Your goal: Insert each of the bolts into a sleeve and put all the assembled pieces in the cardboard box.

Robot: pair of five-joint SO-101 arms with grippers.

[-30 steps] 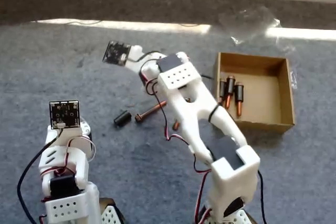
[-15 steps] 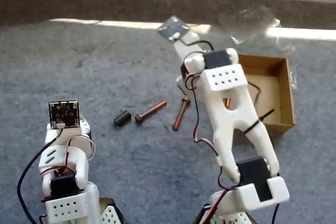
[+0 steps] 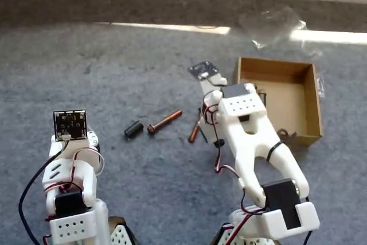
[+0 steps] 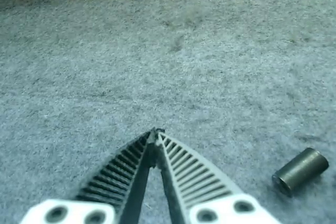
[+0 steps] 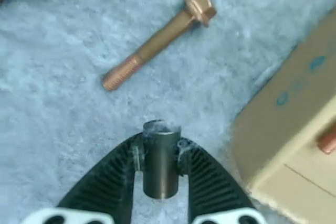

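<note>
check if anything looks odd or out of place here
Only a crumpled clear plastic bag on the carpet beyond the cardboard box, stray litter. The loose bolt and sleeve beside it simply await assembly.

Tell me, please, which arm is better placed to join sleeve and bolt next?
Right. The right pincer grips a sleeve close to a loose bolt; the left pincer is shut on nothing, beside a spare sleeve.

High view looks down on the carpet (image 3: pixel 86 84); wrist views sit low and close, the right showing two loose bolts.
</note>
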